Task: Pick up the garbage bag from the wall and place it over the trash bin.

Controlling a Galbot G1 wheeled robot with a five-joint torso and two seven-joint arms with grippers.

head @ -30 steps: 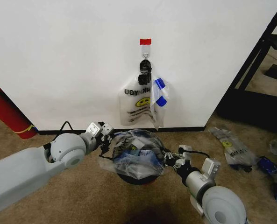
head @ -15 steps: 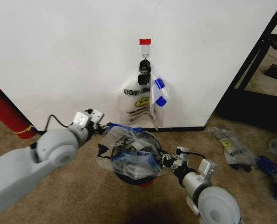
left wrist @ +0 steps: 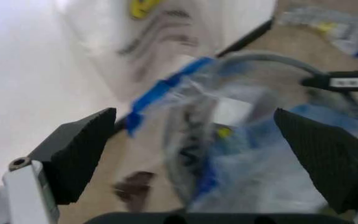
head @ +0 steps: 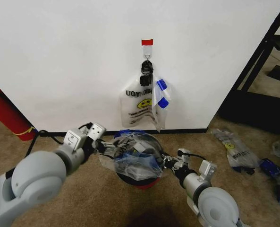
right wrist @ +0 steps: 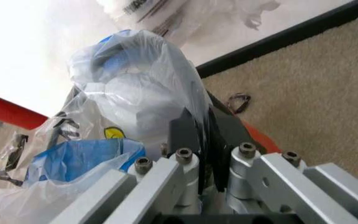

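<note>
Nearest me, my right gripper sits low at the right side of the trash bin; in the right wrist view its fingers are pressed together on a fold of the garbage bag, with the bin's red band just beyond them. My left gripper is at the bin's left side. In the left wrist view its two dark pads stand spread wide apart, the bag's blue-edged rim lying between them but touching neither.

The garbage bag is draped crumpled over the top of the small black bin, translucent plastic with blue patches bunched across the opening. The bin stands on tan carpet, just in front of the black baseboard.

Behind it, on the white wall, another smiley bag hangs from a metal hook under a red tape strip. A red fire extinguisher leans far left. More bags lie on the floor to the right.
</note>
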